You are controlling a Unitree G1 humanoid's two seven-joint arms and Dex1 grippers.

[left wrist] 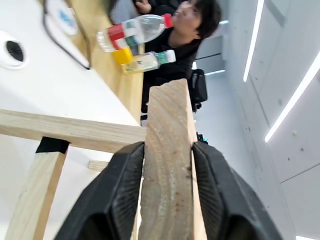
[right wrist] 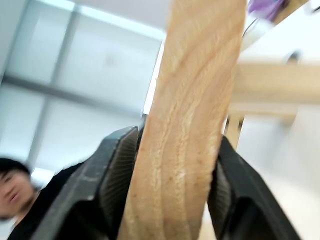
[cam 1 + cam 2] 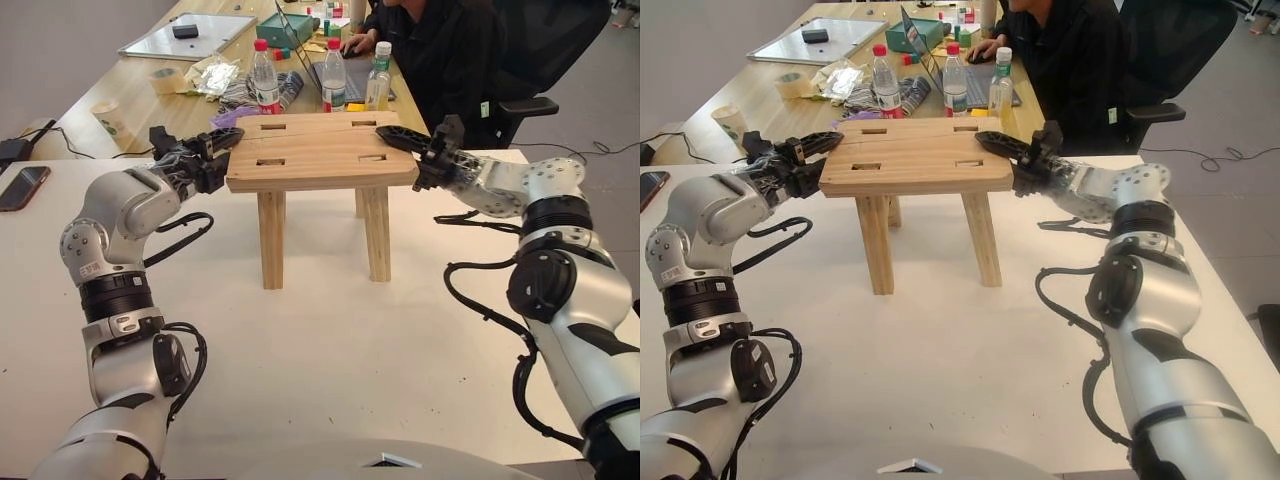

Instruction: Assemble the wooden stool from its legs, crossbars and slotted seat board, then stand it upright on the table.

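The left gripper (image 3: 224,142) is clamped on the left end of the seat (image 3: 320,158). In the left wrist view its two black fingers (image 1: 125,190) press flat against the board's two faces, with the end grain of the wood between them. The right gripper (image 3: 398,141) is clamped on the seat's right end in the same way, one finger lying over the top face and the other under it. The right wrist view shows its pads (image 2: 117,172) tight against the wood on both sides.

The seat lies level between the two grippers, and four rectangular slots (image 3: 270,161) are cut through its top, one near each corner. It sits on top of the legs as part of the stool (image 3: 915,190), which stands upright. The two front legs (image 3: 271,238) splay slightly and their feet rest on the white table (image 3: 330,370); a back leg shows behind them, just under the seat. The stool stands toward the far side of the table, about midway between the two arms.

A phone (image 3: 22,187) lies at the table's far left edge. Behind the table is a wooden desk (image 3: 140,95) with three bottles (image 3: 264,75) in a row just beyond the seat, and a paper cup (image 3: 112,120) stands near the desk's left end
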